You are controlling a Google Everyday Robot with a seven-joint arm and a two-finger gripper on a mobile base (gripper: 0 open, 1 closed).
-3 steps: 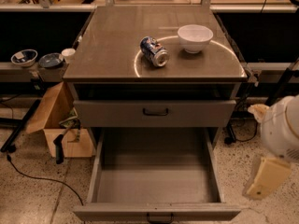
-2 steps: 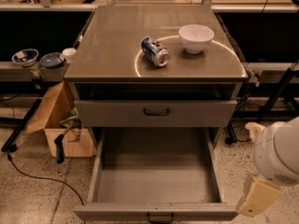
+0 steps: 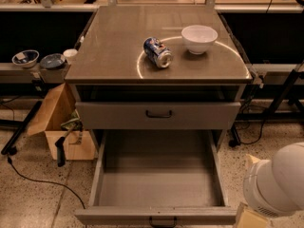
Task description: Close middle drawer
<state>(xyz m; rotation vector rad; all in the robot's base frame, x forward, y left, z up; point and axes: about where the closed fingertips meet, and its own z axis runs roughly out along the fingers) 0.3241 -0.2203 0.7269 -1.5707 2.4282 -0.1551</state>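
The middle drawer point(image 3: 156, 175) is pulled far out of the grey cabinet. Its long grey tray is empty. Its low front panel point(image 3: 118, 216) lies at the bottom edge of the view, with a small black bar handle point(image 3: 163, 221) at its centre. My arm's white rounded housing point(image 3: 280, 184) is at the lower right, outside the drawer's right front corner. Only a beige part of my gripper point(image 3: 249, 218) shows below it, beside the right end of the front panel. The taller top drawer point(image 3: 158, 114) is shut.
On the cabinet top point(image 3: 109, 42) lie a blue can on its side point(image 3: 157, 52) and a white bowl point(image 3: 199, 38). An open cardboard box point(image 3: 61, 122) stands on the floor to the left. Bowls point(image 3: 26, 58) sit on a low shelf at the left. Cables run across the floor.
My arm has moved down and slightly left, closer to the drawer's right front corner. The drawer, can and bowl have not moved.
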